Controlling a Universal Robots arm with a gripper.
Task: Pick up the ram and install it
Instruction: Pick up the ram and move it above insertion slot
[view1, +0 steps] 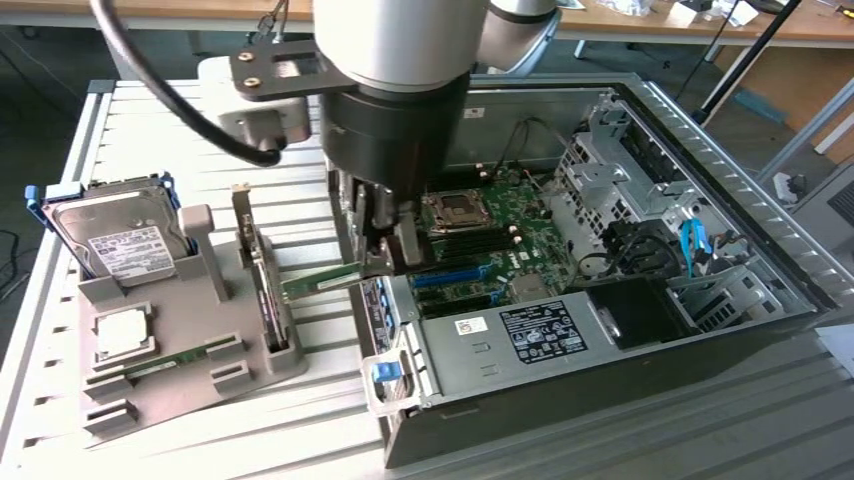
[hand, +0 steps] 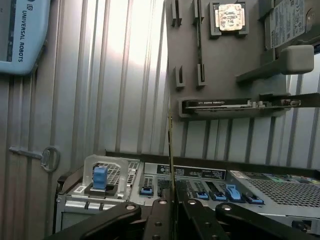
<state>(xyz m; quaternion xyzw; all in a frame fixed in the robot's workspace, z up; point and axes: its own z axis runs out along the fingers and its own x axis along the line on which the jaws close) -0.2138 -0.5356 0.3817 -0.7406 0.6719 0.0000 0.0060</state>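
My gripper (view1: 379, 252) is clamped on one end of the ram (view1: 324, 280), which hangs level between the grey parts holder (view1: 180, 335) and the computer case (view1: 627, 390). I'd go slowly, lining its edge up with the motherboard (view1: 514, 215) slots and clearing the case wall.

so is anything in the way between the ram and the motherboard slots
Nothing visible. The gripper holds the ram at the edge of the open case, with the stick poking out toward the grey holder. The case is open above, and the dark slots beside the processor socket look bare.
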